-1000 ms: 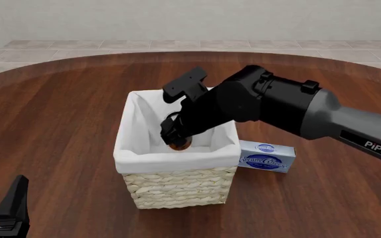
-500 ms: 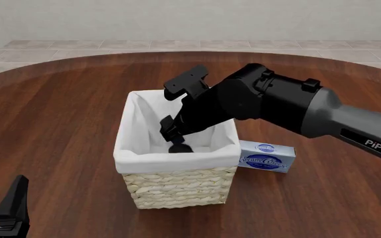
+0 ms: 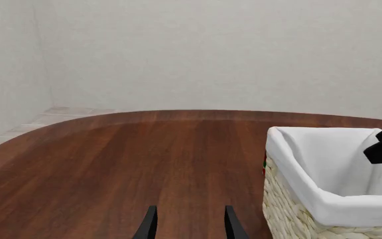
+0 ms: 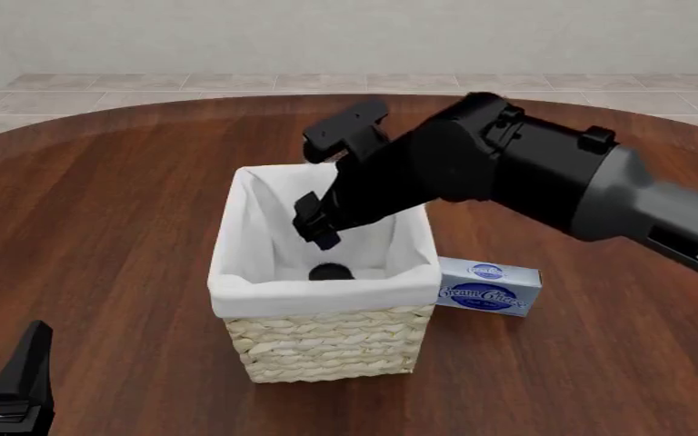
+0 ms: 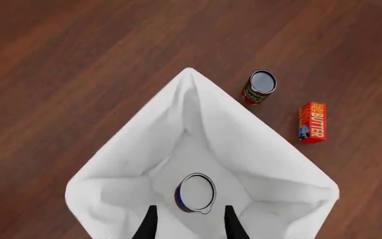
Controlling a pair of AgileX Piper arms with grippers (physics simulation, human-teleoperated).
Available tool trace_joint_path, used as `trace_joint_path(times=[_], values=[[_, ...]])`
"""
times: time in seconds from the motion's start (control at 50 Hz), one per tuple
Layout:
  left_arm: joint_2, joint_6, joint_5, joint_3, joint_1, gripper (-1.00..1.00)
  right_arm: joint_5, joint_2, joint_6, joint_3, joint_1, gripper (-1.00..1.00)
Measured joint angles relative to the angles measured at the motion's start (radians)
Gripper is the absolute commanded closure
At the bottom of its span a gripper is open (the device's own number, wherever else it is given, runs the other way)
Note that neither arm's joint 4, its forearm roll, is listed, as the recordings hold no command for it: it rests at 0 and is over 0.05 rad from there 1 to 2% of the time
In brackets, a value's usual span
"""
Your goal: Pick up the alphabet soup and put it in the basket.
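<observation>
Left wrist: left gripper fingers apart, idle; woven basket at lower right.
Front: right gripper above the lining, fingers seemingly apart; withdraw straight up.
Right wrist: alphabet soup upright on the white cloth floor (grey lid up), unheld.

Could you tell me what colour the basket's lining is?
White; the basket lining shows best in the right wrist view.

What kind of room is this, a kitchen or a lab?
Probably neither: it looks like a computer-rendered test scene. A bare round wooden table stands before blank walls and a tiled floor, with just a lined basket and a few groceries such as a cream cheese box.
</observation>
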State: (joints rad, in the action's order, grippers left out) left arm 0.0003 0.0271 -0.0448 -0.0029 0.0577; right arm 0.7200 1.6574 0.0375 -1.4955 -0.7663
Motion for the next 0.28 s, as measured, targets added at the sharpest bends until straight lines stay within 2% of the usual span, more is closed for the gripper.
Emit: trace_joint_path(times=[0.28], values=[[0.000, -0.001, 0.000, 0.000, 0.000, -1.00, 0.020, -0.014, 0.004, -0.037, 0.004, -1.00]])
